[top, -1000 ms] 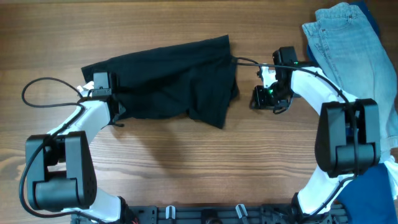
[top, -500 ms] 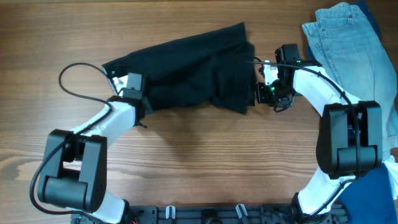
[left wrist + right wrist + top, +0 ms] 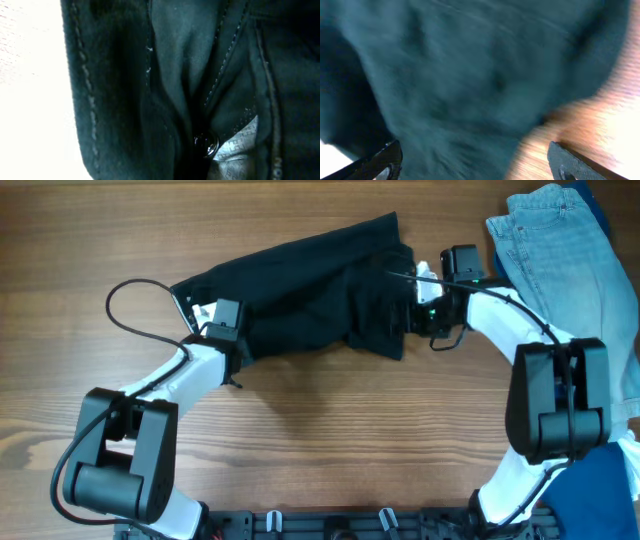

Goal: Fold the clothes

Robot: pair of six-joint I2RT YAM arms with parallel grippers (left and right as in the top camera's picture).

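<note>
The black garment (image 3: pixel 300 290) lies bunched across the middle back of the wooden table. My left gripper (image 3: pixel 238 350) is at its lower left edge. In the left wrist view the fabric (image 3: pixel 175 60) fills most of the frame with seams, a dark snap button (image 3: pixel 206 142) and a grey patterned lining, and the fingers are hidden. My right gripper (image 3: pixel 408 318) is at the garment's right edge. In the right wrist view its two fingertips (image 3: pixel 477 162) stand wide apart, with the blurred black fabric (image 3: pixel 470 75) between and in front of them. No white label shows.
Light blue jeans (image 3: pixel 550 250) lie at the back right, just beyond the right arm. Dark blue fabric (image 3: pixel 610 490) lies at the right front corner. The left arm's cable (image 3: pixel 120 295) loops over the table to the left of the garment.
The garment has slid right together with my left gripper. My right gripper has moved slightly toward the back, and the garment's right edge has reached it.
</note>
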